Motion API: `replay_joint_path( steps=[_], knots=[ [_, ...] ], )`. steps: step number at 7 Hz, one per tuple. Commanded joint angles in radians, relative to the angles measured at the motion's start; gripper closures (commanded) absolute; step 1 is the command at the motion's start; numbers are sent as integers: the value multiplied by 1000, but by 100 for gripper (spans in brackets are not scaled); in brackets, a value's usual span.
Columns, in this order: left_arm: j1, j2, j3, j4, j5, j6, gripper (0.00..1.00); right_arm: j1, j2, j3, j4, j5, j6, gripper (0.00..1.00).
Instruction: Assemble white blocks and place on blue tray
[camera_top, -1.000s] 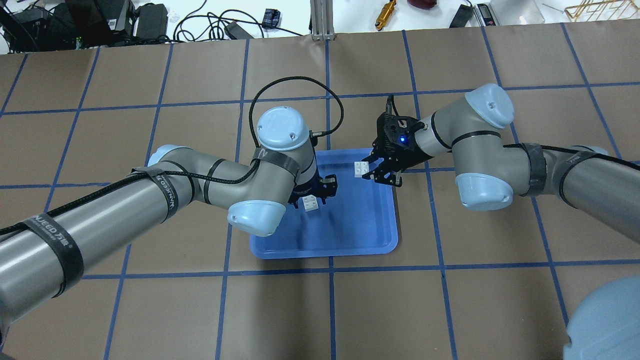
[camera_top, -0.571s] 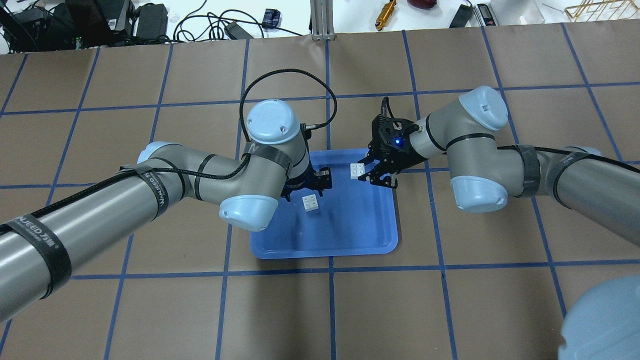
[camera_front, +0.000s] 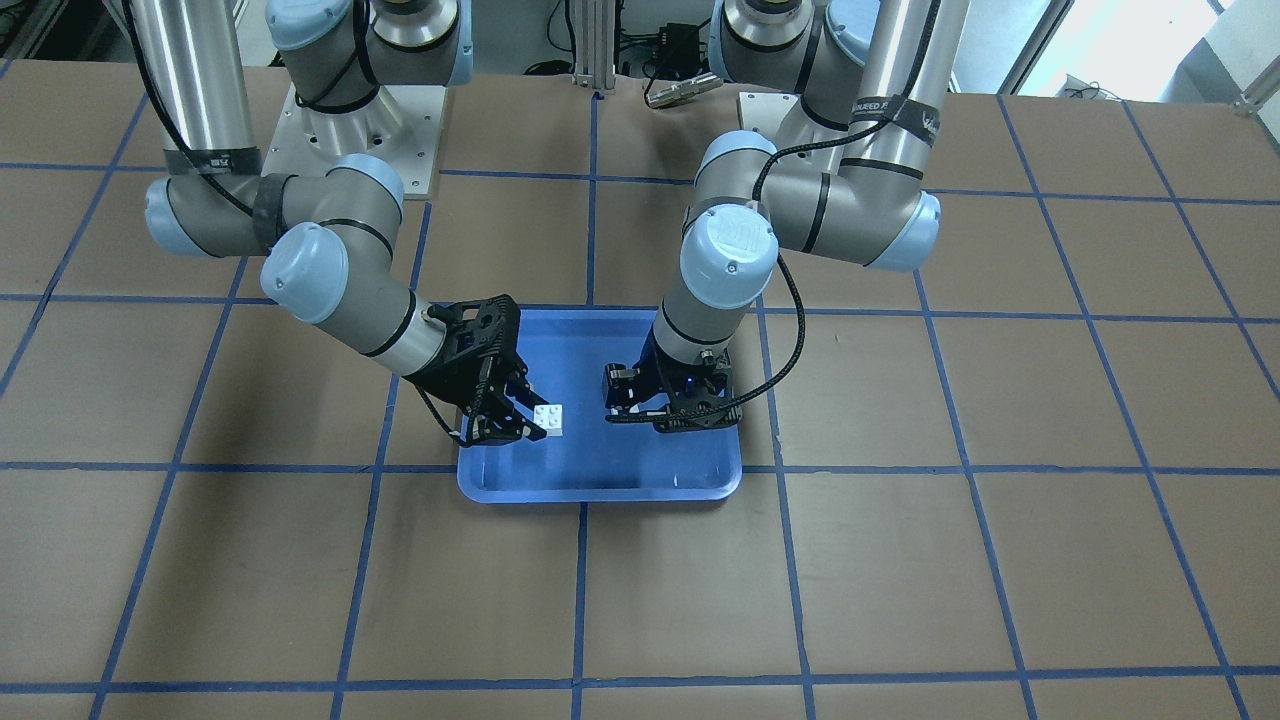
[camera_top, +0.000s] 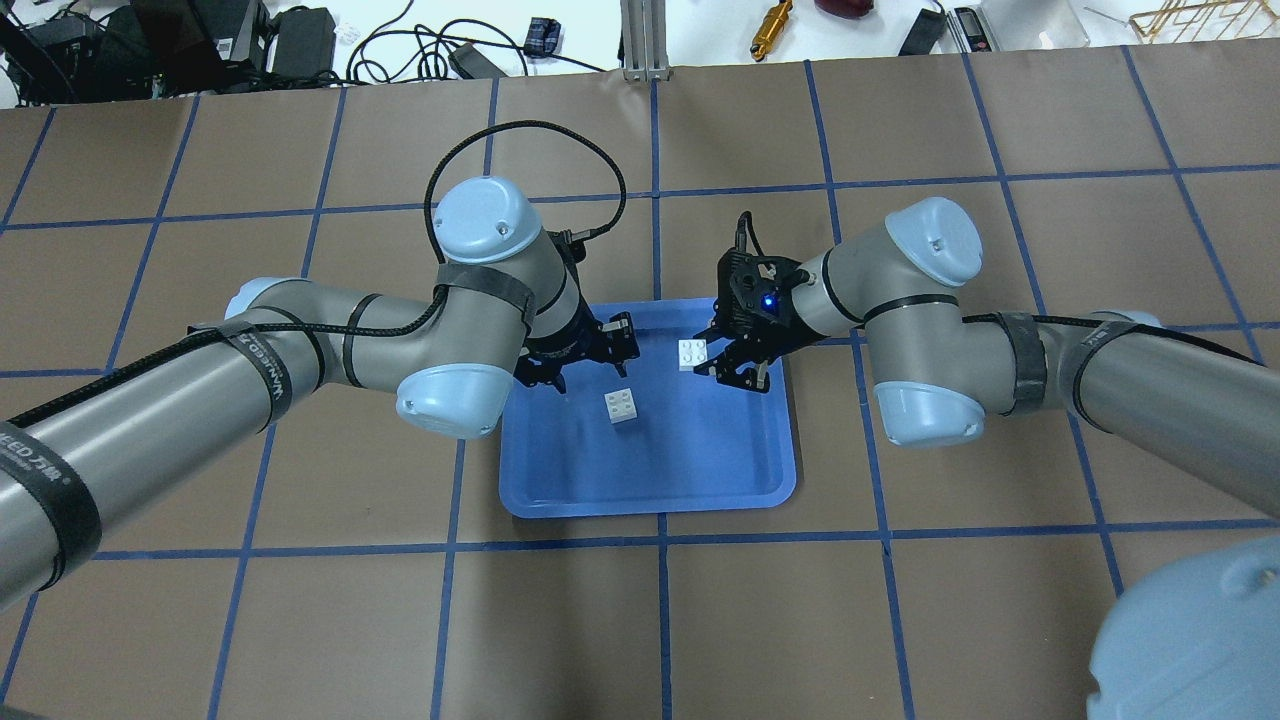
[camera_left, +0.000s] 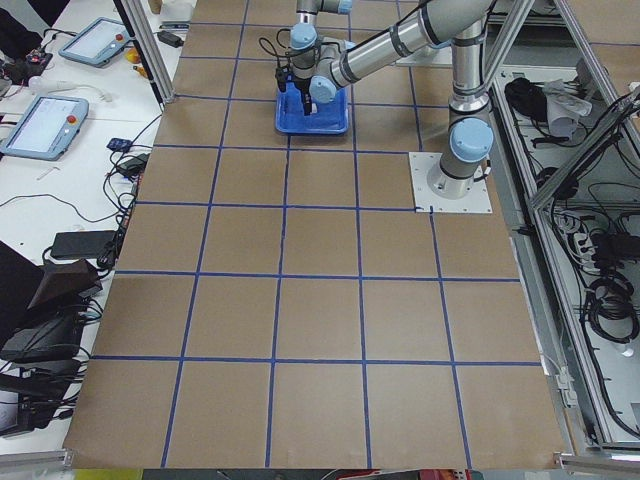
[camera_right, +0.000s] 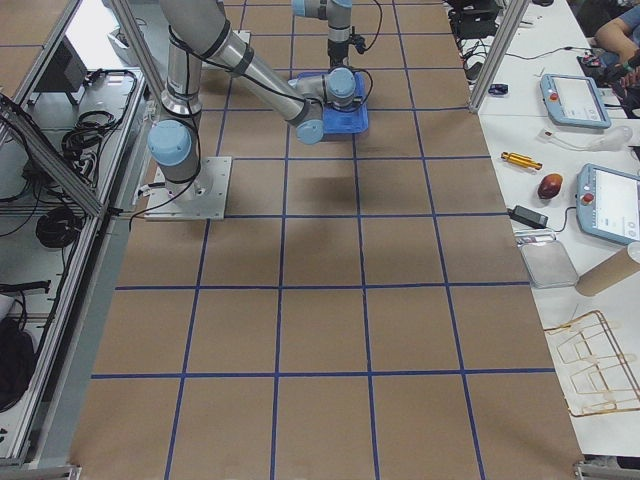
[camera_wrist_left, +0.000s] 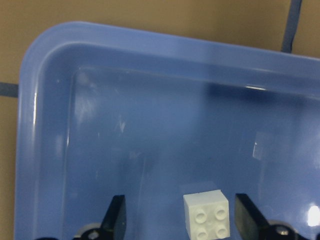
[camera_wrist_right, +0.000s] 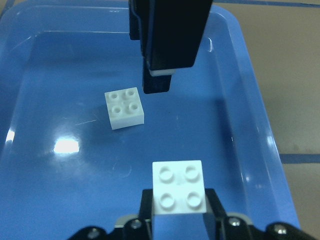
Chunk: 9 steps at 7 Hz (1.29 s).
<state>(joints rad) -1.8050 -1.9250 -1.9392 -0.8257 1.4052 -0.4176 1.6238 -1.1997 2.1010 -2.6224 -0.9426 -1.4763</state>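
**One block down on the tray, the second on its way to it**

One white block (camera_top: 622, 406) lies studs-up on the floor of the blue tray (camera_top: 700, 480), a little left of the tray's middle in the overhead view, with nothing touching it. The other white block (camera_top: 692, 352) hangs above the upper middle of the tray, also studs-up, pinched at its sides by the right gripper (camera_front: 522, 418). The two blocks are near each other but clearly apart, so they are not yet joined.

The left gripper (camera_top: 585, 358) hovers over the tray's upper left part with its jaws spread wide and nothing between them. In the right wrist view one of its dark fingers hangs at upper centre, just behind the lying block.

The step in hand looks like the joining itself, with the lying block as base and the held one to be pressed onto its studs. The next move would call for carrying the held block over the base and turning it square to it (the base sits slightly skewed in the right wrist view). It would then come straight down so that all four studs seat. The base is unheld on a glossy floor, so an off-centre push could slide it rather than seat it.

A second ago the left gripper stood right over the lying block. It has since drawn away toward the upper left, and the block has stayed where it was. Meanwhile the right gripper has carried its block leftward from the tray's upper right edge.
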Motion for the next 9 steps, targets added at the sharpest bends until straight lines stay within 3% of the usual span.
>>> replay_joint_path(
  steps=[1, 3, 9],
  knots=[
    [39, 3, -56, 13, -14, 26, 47, 22, 28, 22, -76, -13, 31, 100],
    [47, 12, -64, 17, -15, 25, 67, 50, 29, 24, -88, -15, 50, 100],
    [29, -3, -60, 20, -58, -98, 89, 65, 57, 54, -150, -12, 50, 100]
  ],
)
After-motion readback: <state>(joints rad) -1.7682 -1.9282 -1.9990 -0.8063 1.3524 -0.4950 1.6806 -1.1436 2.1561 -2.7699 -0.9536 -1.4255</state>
